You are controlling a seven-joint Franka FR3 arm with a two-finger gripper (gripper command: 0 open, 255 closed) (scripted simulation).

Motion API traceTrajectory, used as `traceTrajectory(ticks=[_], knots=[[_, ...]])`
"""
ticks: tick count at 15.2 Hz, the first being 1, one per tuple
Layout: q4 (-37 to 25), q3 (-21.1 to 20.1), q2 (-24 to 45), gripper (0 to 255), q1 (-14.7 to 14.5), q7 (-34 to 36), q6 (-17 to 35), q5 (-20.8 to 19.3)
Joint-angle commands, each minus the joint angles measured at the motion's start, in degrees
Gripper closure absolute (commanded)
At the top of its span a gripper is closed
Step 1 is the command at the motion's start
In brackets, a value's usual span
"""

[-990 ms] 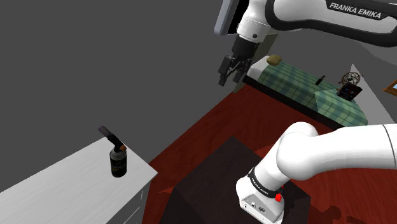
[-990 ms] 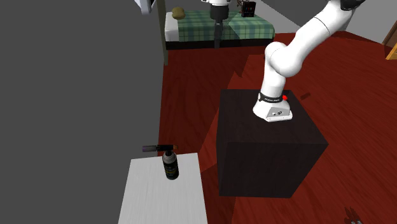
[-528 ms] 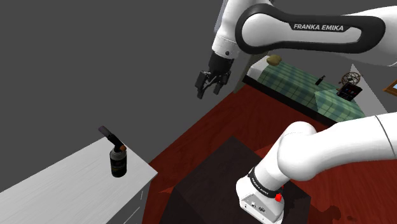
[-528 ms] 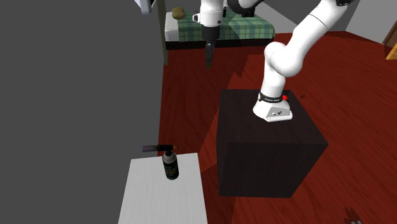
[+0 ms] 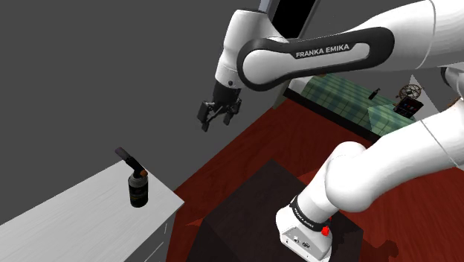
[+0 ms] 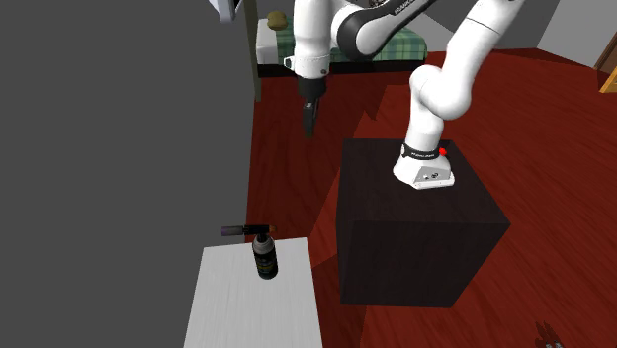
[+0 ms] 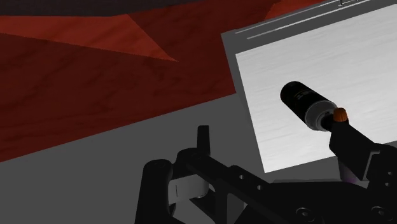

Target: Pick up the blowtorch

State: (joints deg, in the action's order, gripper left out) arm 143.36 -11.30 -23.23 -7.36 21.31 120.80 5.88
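The blowtorch (image 5: pixel 137 187) stands upright on the white table (image 5: pixel 67 219), close to the table's corner, with its black nozzle arm jutting sideways from the top. The black gripper (image 5: pixel 216 123) hangs in the air well apart from the table, high over the red floor (image 5: pixel 245 152) beyond the table's end. Its fingers are spread wide open and clasp nothing.

White arm (image 5: pixel 327 56) arched forward, gripper (image 5: pixel 214 120) pointing down, jaws parted
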Motion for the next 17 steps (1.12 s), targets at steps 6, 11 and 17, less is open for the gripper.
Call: traceTrajectory(ticks=[6, 11, 17], knots=[[-4.1, -4.7, 14.7, 0, -0.9, 6.6, 11.2, -1.8], [-9.3, -6.8, 26.0, 0, -1.9, 12.7, 17.2, -6.0], [-18.2, -6.5, 39.7, 0, -5.2, 20.3, 21.7, -12.8]])
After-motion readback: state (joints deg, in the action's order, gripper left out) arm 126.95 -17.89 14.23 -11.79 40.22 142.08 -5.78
